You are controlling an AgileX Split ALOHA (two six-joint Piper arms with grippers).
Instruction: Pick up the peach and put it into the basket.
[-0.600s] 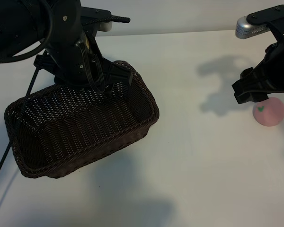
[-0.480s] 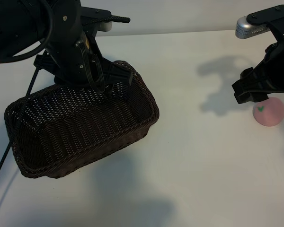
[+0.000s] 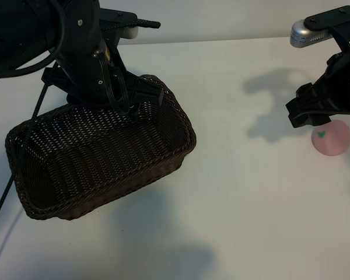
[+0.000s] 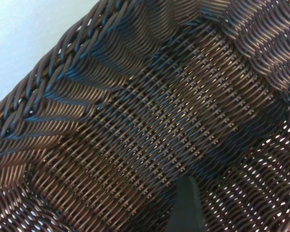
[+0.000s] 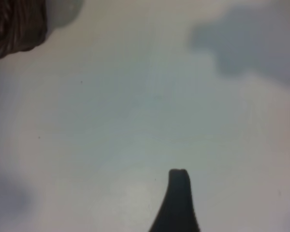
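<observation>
Exterior view: plain white table (image 3: 233,198) under even light, with soft shadows at upper right and along the bottom. Dark-brown woven basket (image 3: 76,175) sits at centre left of the frame, long axis running from lower left to upper right, inside bare. Left arm fills the upper left; left gripper (image 3: 131,105) reaches down over the basket's upper right end, at or just inside the rim. Its jaws are hard to make out against the dark weave here. Peach (image 3: 332,138), pale pink with a small green mark, lies on the table at the right edge, well apart from the basket. Right gripper (image 3: 308,115) hangs just up and left of the peach, overlapping its upper left edge in the picture; contact cannot be told. Nothing sits between its jaws.

Left wrist view: frame almost filled by the basket's woven floor and sloping walls, a strip of white table at upper left. One dark fingertip (image 4: 186,205) shows at bottom centre, above the weave; only the one is visible, so the jaws stand spread, gripping nothing.

Right wrist view: mostly bare white table. Corner of the basket at upper left. One dark fingertip (image 5: 178,193) at bottom centre, jaws spread. A pink sliver of the peach at the right edge.
</observation>
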